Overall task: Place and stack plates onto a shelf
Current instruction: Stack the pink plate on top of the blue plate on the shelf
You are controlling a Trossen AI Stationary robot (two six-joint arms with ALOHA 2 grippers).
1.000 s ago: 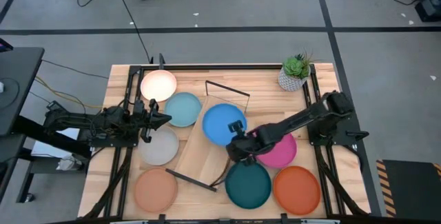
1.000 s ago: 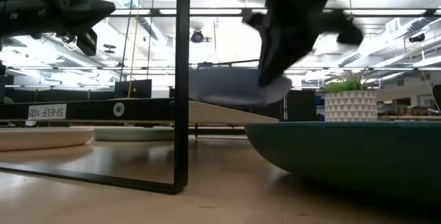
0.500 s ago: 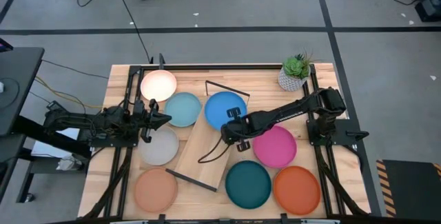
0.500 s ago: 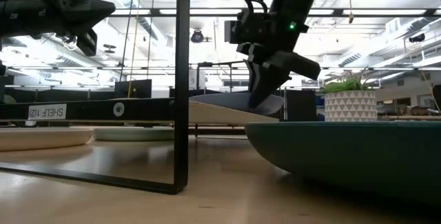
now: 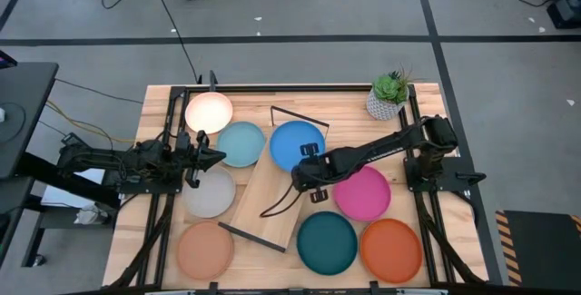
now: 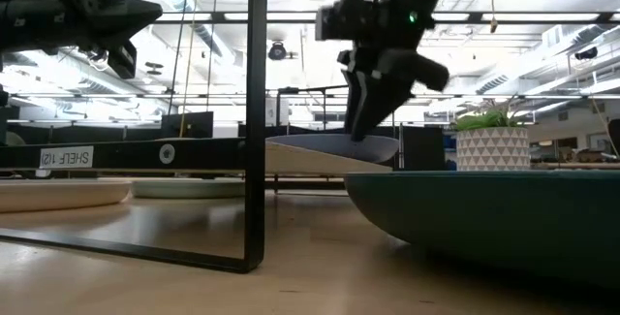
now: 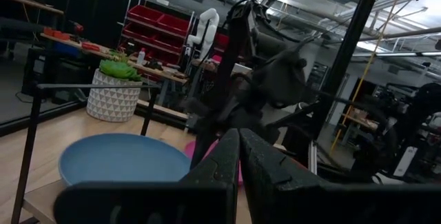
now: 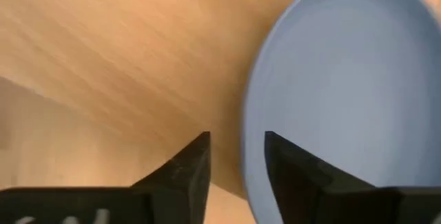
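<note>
We count eight plates: the blue plate [image 5: 296, 143] lies on the upper end of the slanting shelf [image 5: 269, 206] at frame centre, and seven rest on the worktop [image 5: 345, 101]: cream [image 5: 209, 111], light blue [image 5: 241, 143], grey [image 5: 210, 192], peach [image 5: 204, 249], teal [image 5: 327, 242], pink [image 5: 363, 192] and orange [image 5: 392, 250]. Our right gripper [image 5: 307, 175] hovers at the blue plate's lower edge, jaws parted and empty. Our left gripper [image 5: 216, 158] waits centre-left, jaws pressed together on nothing.
</note>
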